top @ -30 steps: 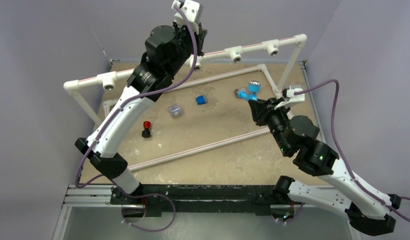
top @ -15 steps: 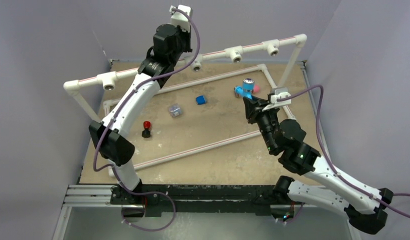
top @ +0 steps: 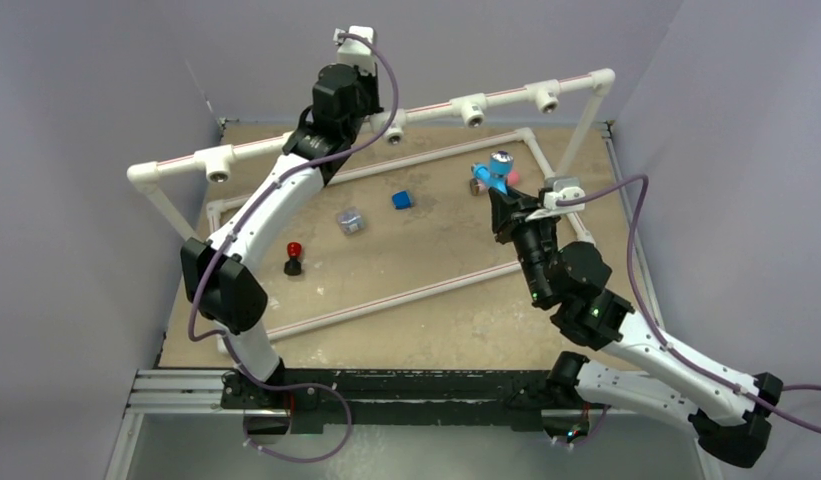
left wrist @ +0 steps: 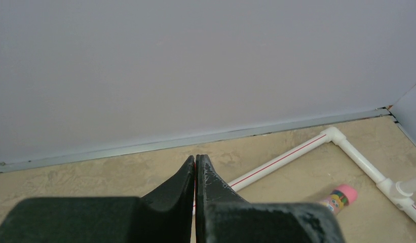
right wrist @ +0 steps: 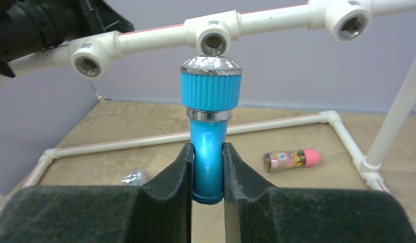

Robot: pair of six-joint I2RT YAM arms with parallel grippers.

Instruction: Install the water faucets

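Holding the faucet by its light-blue stem, our right gripper has its jaws clamped at lower centre of the wrist view. The faucet's long axis stands upright, ribbed knob and chrome cap on top, just under the middle pipe socket in the frame. Farther off, our left gripper shows jaws pressed together, empty.

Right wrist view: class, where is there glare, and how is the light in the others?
Right wrist: glare on the chrome cap of the faucet. Left wrist: flat, even light on the wall. Top external: soft light, faint shadows.
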